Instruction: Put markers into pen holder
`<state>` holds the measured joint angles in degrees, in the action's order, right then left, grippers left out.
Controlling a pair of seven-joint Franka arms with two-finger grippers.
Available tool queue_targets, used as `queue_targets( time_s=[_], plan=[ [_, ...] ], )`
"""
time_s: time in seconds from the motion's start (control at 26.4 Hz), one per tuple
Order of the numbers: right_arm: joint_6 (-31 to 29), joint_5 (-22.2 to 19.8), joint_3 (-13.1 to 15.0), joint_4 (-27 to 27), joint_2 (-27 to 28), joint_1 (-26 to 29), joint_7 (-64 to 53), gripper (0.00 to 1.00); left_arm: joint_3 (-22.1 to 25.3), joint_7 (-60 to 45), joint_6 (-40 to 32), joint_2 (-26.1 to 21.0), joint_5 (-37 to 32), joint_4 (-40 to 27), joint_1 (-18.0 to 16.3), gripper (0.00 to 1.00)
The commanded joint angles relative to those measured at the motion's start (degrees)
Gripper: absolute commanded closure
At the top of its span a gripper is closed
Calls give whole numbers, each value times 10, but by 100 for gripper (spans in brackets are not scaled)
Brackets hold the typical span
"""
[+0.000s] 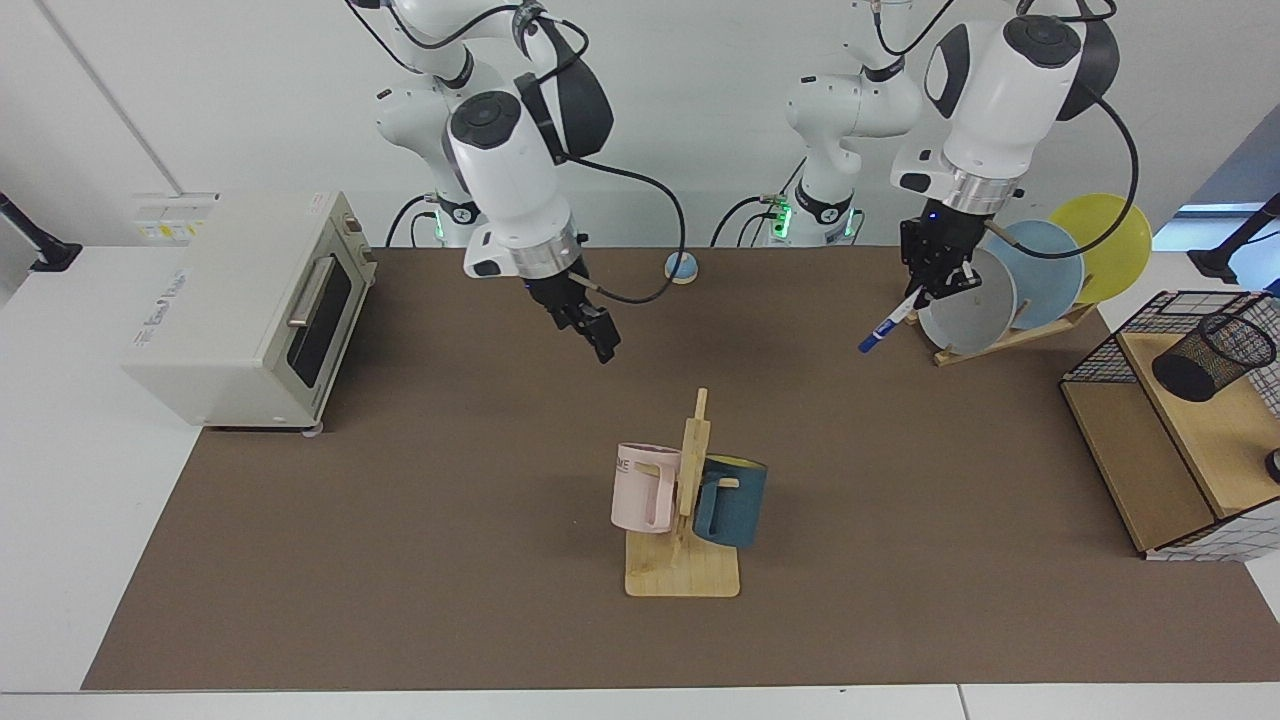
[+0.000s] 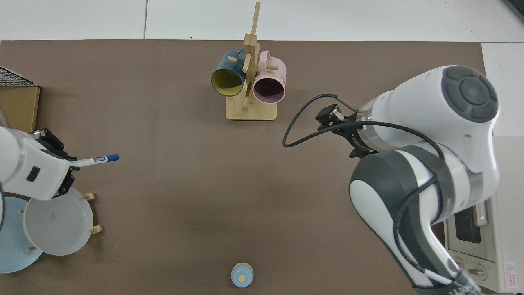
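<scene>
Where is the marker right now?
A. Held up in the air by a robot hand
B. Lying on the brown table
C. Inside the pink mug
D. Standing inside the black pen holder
A. The left gripper grips the marker by its white end, blue cap pointing down above the table, near the plates; the pen holder holds nothing.
</scene>
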<state>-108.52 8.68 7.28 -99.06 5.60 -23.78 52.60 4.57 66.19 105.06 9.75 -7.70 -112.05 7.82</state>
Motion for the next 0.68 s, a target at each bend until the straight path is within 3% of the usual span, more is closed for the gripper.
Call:
queue_targets(
  time_s=[0.0,0.3,0.64],
  plan=[
    [24,-54,-9,-7,-25,49,-131,0,56,9,-48,-30,-84,58,2,100],
    [49,-69,-8,-6,-47,112,-303,0,132,142,-62,-67,-174,125,0,100],
    [83,-71,-6,-1,-70,169,-514,0,160,225,-47,-97,-240,173,-2,100]
  ],
)
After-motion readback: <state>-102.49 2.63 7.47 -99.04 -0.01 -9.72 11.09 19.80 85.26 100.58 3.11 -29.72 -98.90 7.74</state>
